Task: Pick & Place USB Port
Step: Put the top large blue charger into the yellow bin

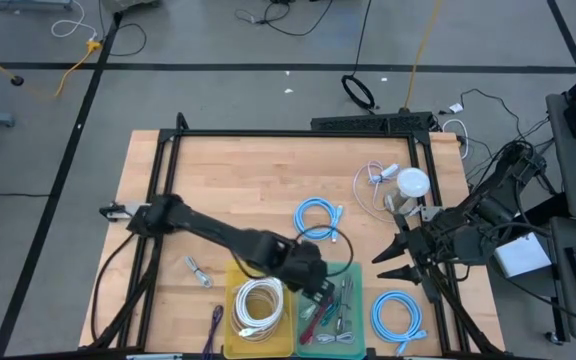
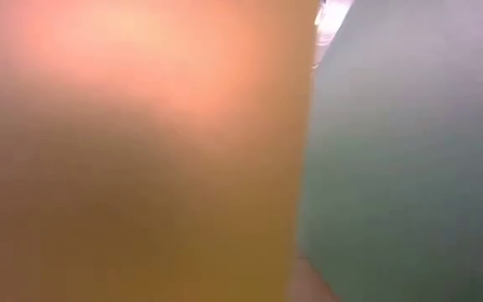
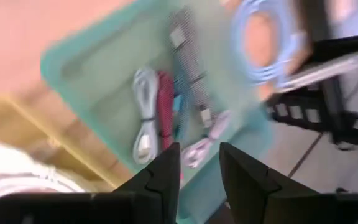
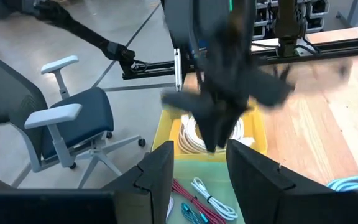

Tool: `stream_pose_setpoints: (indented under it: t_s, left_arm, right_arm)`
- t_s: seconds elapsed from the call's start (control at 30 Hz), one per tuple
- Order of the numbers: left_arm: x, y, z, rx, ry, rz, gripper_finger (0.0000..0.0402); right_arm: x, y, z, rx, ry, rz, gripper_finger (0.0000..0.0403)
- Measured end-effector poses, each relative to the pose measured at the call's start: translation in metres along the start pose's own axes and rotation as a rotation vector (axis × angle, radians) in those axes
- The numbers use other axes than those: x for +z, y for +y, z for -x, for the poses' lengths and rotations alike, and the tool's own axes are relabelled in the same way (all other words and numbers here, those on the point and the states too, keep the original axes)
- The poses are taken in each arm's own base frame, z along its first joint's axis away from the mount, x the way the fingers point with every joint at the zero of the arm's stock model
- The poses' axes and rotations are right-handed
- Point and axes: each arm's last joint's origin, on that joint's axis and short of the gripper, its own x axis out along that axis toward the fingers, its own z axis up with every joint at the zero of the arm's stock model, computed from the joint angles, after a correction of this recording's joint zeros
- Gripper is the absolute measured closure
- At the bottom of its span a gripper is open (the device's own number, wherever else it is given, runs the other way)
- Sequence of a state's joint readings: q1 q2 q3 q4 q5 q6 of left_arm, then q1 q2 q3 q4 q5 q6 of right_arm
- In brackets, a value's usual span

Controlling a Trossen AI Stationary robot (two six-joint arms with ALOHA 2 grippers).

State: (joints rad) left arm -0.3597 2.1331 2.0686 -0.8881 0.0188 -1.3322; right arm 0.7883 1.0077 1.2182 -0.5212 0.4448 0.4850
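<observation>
The left claw [image 1: 320,290] hangs over the green bin [image 1: 353,272] at the counter's [image 1: 238,180] near edge, its fingers [image 3: 160,177] parted with nothing between them. In the left wrist view the bin [image 3: 86,59] holds a row of bundled cables [image 3: 166,112], white, red and teal, plus small USB-type plugs [image 3: 204,115] lying on its floor; which of these is the task's USB port I cannot tell. Touching the green bin on one side stands the yellow bin [image 1: 230,335], filled by a coil of white cable [image 1: 259,306]. Around them lie a light blue cable coil [image 1: 318,220] just behind the left arm's wrist, a second blue coil [image 1: 399,315] near the counter's right front corner, a white cable [image 1: 370,180] beside a white round lid [image 1: 412,183], a small metal piece [image 1: 198,270] on open wood to the left, and a purple cable [image 1: 215,325] at the yellow bin's outer side. The right claw [image 1: 386,262] waits high over the counter's right side between the lid and the second coil, fingers [image 4: 157,171] apart and empty. The middle and back left of the counter are bare wood, bounded by a black frame [image 1: 288,133]. The low view is filled by the yellow and green bin walls [image 2: 392,151].
</observation>
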Motion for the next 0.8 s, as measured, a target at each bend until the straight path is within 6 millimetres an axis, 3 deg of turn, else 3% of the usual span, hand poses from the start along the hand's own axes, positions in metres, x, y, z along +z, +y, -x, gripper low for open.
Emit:
stream_pose_setpoints:
  t_s: [0.13,0.23,0.43,0.53,0.6,0.8]
  left_arm:
    - [-0.012,-0.009,0.048,-0.062,-0.055,-0.174,0.0287]
    - [-0.037,-0.006,0.071,-0.028,0.014,-0.321,0.0287]
    - [-0.098,0.034,0.096,0.373,0.332,-0.477,0.0287]
    - [-0.118,0.047,0.097,0.435,0.410,-0.654,0.0287]
    - [-0.130,0.056,0.098,0.471,0.358,-0.734,0.0288]
    - [-0.134,0.113,0.089,0.649,0.479,-0.848,0.0317]
  right_arm:
    - [0.000,0.000,0.000,0.000,0.000,-0.003,0.0264]
    - [-0.001,0.000,0.000,-0.001,0.007,-0.005,0.0264]
    - [-0.001,-0.001,0.000,-0.013,0.004,-0.004,0.0264]
    - [0.000,-0.002,0.000,-0.058,-0.021,-0.012,0.0264]
    - [0.001,-0.003,0.000,-0.096,-0.042,-0.014,0.0264]
    - [-0.003,-0.008,-0.003,-0.228,-0.106,-0.013,0.0264]
